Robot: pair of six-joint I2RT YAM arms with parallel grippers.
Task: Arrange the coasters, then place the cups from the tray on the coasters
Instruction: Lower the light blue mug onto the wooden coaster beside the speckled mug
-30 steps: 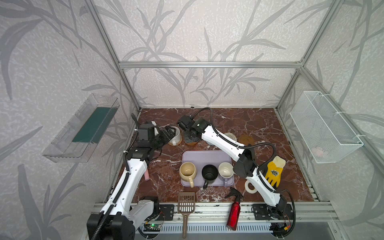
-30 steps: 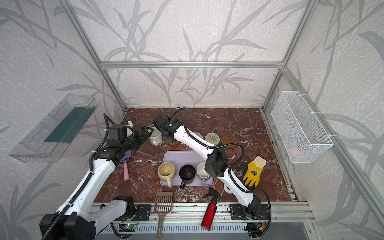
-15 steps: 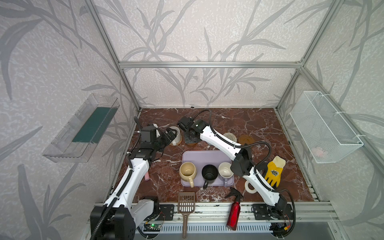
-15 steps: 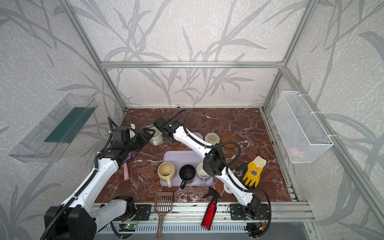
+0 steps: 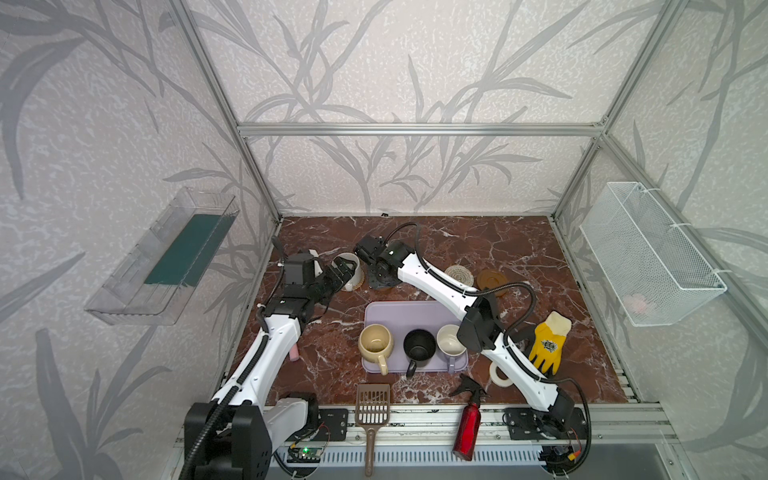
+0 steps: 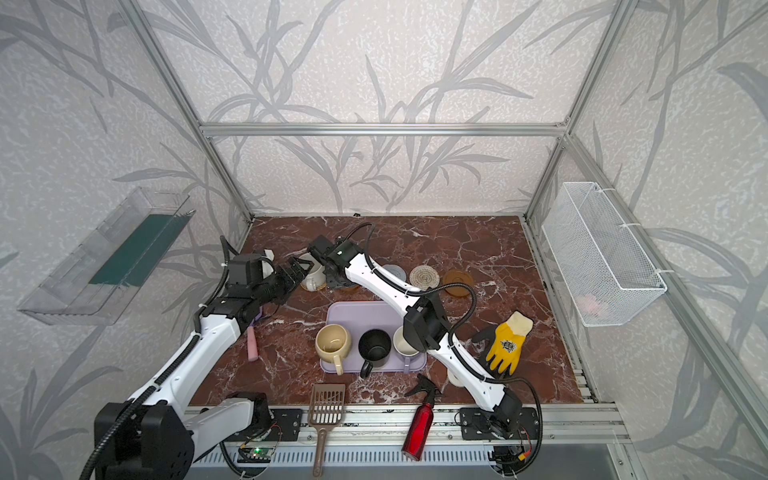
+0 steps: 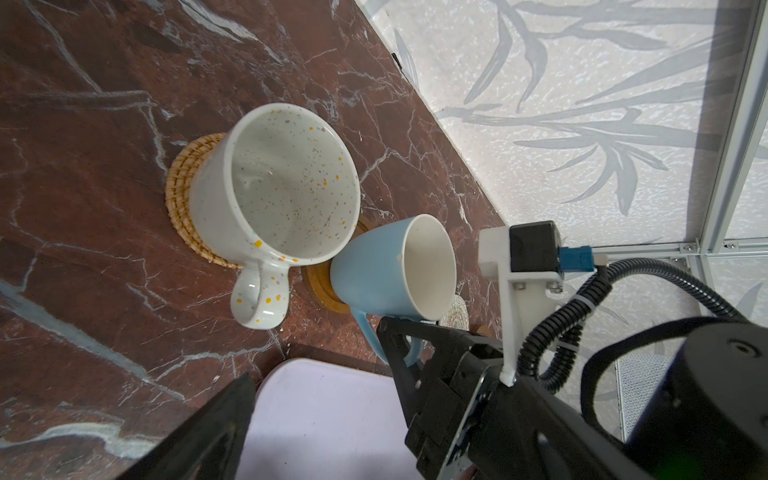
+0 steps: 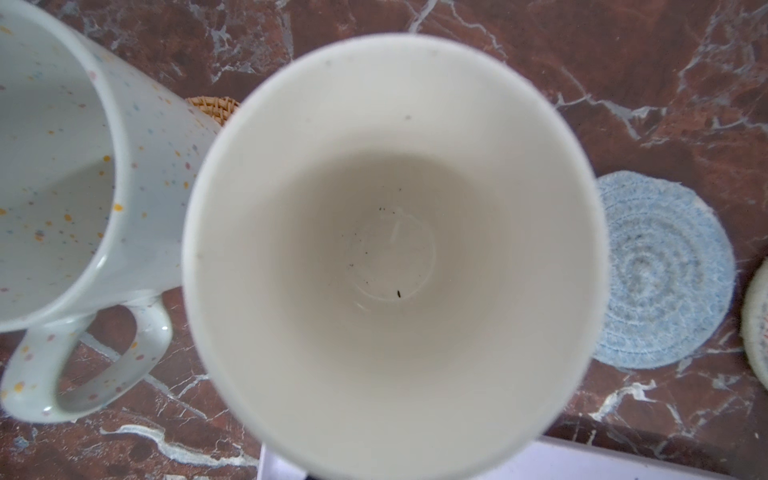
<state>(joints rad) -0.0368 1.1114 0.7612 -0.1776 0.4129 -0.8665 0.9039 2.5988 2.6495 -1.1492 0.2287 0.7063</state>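
One light blue mug (image 7: 374, 266) clamped in right gripper (image 7: 397, 338), left gripper (image 5: 340, 275) splayed beside speckled mug (image 7: 286, 187)

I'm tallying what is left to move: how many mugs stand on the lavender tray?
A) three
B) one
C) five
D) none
A: the cream-yellow mug, black mug and lavender mug stand on the tray, while the white speckled mug and light blue mug are off it.
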